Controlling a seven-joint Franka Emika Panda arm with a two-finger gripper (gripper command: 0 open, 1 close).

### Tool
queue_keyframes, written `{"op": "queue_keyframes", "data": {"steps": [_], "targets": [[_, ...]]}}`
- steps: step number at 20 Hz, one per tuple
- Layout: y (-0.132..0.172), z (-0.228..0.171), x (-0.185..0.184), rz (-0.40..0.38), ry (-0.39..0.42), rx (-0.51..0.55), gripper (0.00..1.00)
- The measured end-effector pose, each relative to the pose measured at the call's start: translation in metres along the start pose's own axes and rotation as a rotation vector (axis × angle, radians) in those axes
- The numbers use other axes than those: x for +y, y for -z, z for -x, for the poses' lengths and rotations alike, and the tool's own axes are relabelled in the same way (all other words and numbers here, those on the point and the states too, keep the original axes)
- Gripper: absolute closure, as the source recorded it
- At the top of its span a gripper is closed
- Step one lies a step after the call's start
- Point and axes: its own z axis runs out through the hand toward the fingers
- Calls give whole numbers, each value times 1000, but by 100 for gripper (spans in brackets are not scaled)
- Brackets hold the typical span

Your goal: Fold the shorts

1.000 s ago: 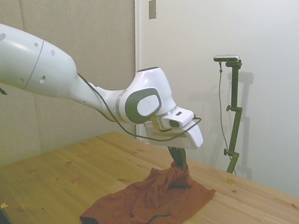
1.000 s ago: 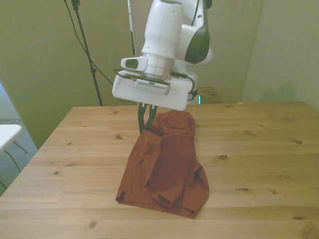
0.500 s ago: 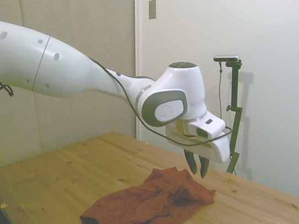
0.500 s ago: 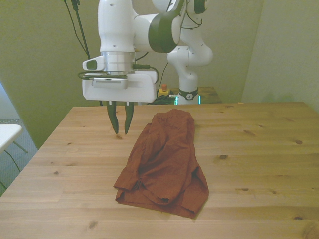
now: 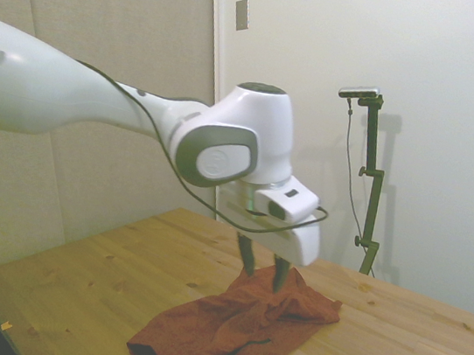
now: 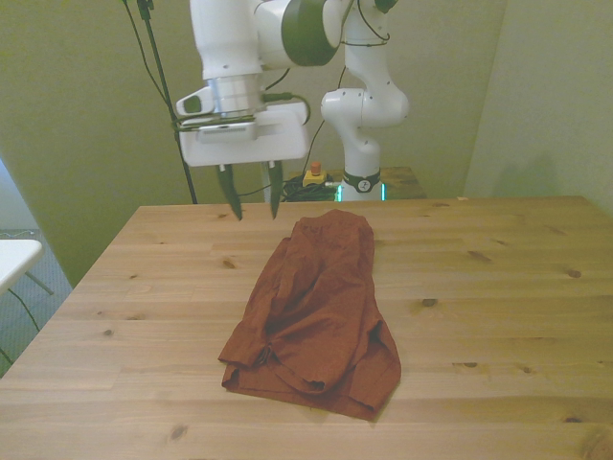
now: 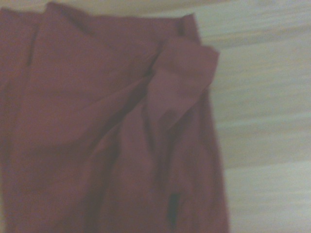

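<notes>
Lying in a narrow, rumpled heap near the middle of the pale wooden table (image 6: 498, 287), the rust-red soft fabric shorts (image 6: 316, 311) look, to my eye, already doubled over once lengthwise: layers overlap along their length, and a loose flap sits turned back on top, which shows clearly in the wrist view (image 7: 180, 77). The fold is rough rather than neat, with deep wrinkles and a bunched, open edge at the end of the garment nearest the front view's camera. I judge that a first fold is probably made, and that what remains is at least a second fold, end over end, plus some tidying. The white arm's two-finger gripper (image 6: 253, 201) hangs in the air above the table, at about eleven o'clock from the garment's centre in the front view, just off the far corner of the cloth. Its dark fingers (image 5: 280, 274) stand apart with a clear gap between them, and nothing is held in them. In the side view the gripper (image 5: 263, 268) appears directly over the garment's far end, well above the cloth and not touching it. No box, basket, tray or other container appears anywhere in these views, so nothing is held in one.
</notes>
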Motion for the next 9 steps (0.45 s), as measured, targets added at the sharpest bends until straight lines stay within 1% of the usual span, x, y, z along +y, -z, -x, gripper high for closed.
{"op": "queue_keyframes", "data": {"steps": [3, 5, 7, 9], "targets": [[3, 72, -19, 26, 73, -16, 0], [1, 121, -27, 39, 103, -27, 0], [-6, 171, -32, 53, 122, -32, 0], [-17, 222, -33, 65, 122, -38, 0]]}}
